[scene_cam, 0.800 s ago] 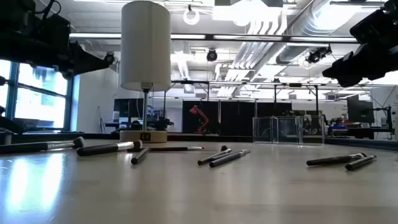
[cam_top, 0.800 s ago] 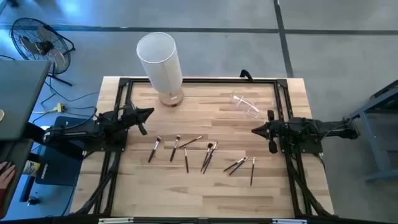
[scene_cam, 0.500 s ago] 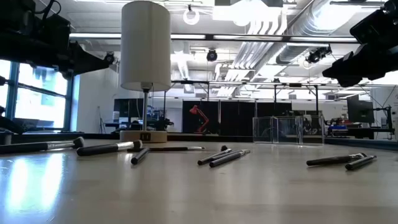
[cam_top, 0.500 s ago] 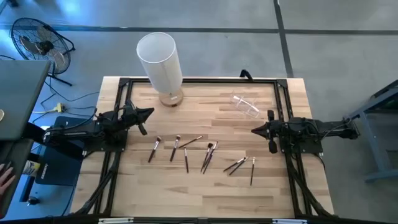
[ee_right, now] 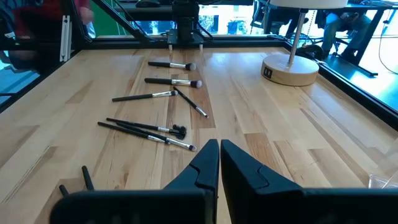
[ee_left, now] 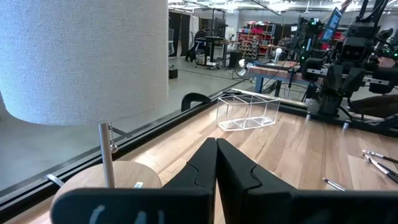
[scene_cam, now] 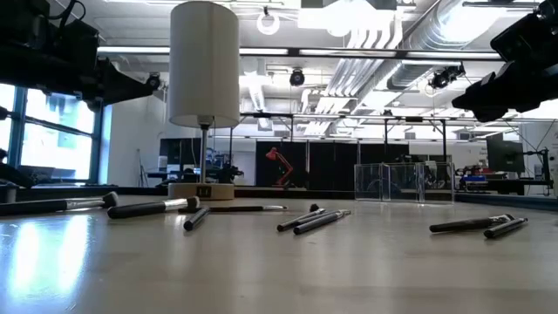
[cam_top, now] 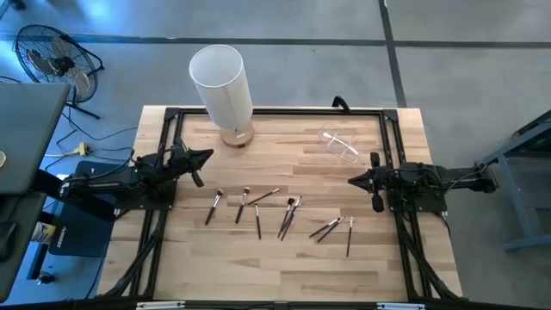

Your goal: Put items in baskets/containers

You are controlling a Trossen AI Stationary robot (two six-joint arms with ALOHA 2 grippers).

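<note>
The left gripper hangs above the table's nine o'clock edge with its two dark fingers pressed together on nothing, pointing toward the table's middle; the right gripper faces it from the three o'clock edge, its fingers likewise closed and empty. From the left gripper, toward one o'clock, stands the tall white table lamp on its round tan wooden base, at about eleven o'clock on the wooden table; a thin metal post carries the textured white shade above the base. From the right gripper, toward eleven o'clock, sits the small clear plastic holder, near the table's one o'clock corner; it is divided into compartments and looks empty in the left wrist view. The makeup brushes all lie flat on the tabletop between the two grippers, toward the six o'clock side, well apart from the lamp and the clear holder. They are thin, with dark handles, silvery ferrules and small brownish tips. Three lie toward the left arm, roughly parallel, a fourth slanting across near them; a crossed cluster sits near the centre, and three more lie toward the right arm. In the low view the brushes rest along the table surface in front of the lamp's base.
</note>
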